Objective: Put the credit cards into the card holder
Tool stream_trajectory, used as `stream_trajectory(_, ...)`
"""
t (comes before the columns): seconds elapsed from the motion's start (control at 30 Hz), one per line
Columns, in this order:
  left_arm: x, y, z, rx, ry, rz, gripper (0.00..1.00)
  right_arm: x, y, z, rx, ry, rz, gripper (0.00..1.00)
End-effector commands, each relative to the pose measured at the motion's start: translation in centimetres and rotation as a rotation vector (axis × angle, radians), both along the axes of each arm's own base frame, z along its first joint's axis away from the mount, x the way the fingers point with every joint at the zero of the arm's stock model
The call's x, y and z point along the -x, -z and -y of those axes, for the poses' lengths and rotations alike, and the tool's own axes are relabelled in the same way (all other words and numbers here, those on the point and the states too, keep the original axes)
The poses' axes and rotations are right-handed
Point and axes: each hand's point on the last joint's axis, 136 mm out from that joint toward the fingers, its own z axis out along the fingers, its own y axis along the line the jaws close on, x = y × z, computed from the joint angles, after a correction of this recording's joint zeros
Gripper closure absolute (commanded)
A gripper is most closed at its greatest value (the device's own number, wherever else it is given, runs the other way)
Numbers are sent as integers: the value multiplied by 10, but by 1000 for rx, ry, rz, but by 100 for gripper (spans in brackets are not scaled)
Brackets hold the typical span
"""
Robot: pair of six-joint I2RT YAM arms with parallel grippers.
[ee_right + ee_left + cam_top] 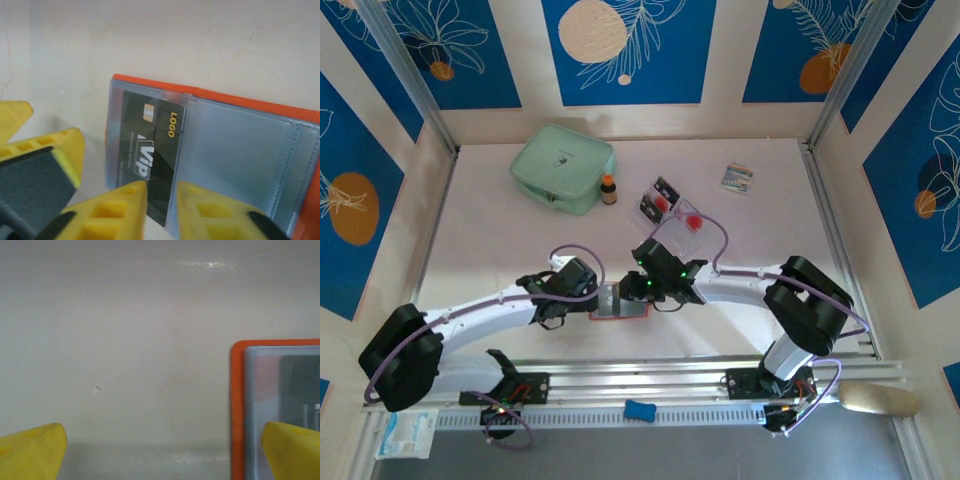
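The orange-red card holder [240,150] lies open on the table, grey inside up, between the two grippers [620,303]. A black credit card [150,135] sits partly in its clear left sleeve, its near end sticking out. My right gripper [162,187] straddles that near end with its jaws a little apart, not clamping the card. My left gripper [160,455] is wide open, with its right finger [292,450] over the holder's left edge [237,405]. Two clear plastic packages [660,198] [688,218], each with a red mark, lie further back on the table.
A mint-green zip pouch [562,167] sits at the back left with a small brown bottle [608,189] beside it. A multicoloured packet [737,177] lies at the back right. Walls close in the table on three sides.
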Motion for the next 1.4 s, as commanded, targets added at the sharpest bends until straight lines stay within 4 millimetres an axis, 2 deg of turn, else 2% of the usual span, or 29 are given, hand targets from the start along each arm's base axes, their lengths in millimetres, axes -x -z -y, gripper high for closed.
stream_trajectory(0.0,4,7,-20,-72,-58,-30,0,4,-3,-7,21,-84,-8,85)
stream_trajectory(0.13,7,18,-26,-111,-69,-64,0,4,2,-16,40,-118,-20,93)
stream_trajectory(0.33,7,29,-23,-119,-55,-87,0,5,16,-15,104,-124,-38,99)
stream_trajectory(0.53,5,31,-19,-125,-31,-92,0,8,30,-15,147,-131,-63,100)
stream_trajectory(0.87,6,34,-19,-121,-26,-93,0,17,40,-42,150,-195,-102,100)
stream_trajectory(1.07,6,30,-19,-112,-25,-83,0,16,28,-46,123,-197,-97,100)
stream_trajectory(1.23,5,19,-23,-108,-43,-57,0,11,7,-36,113,-168,-61,100)
stream_trajectory(1.37,4,9,-30,-123,-67,-34,0,11,5,-26,153,-146,-53,100)
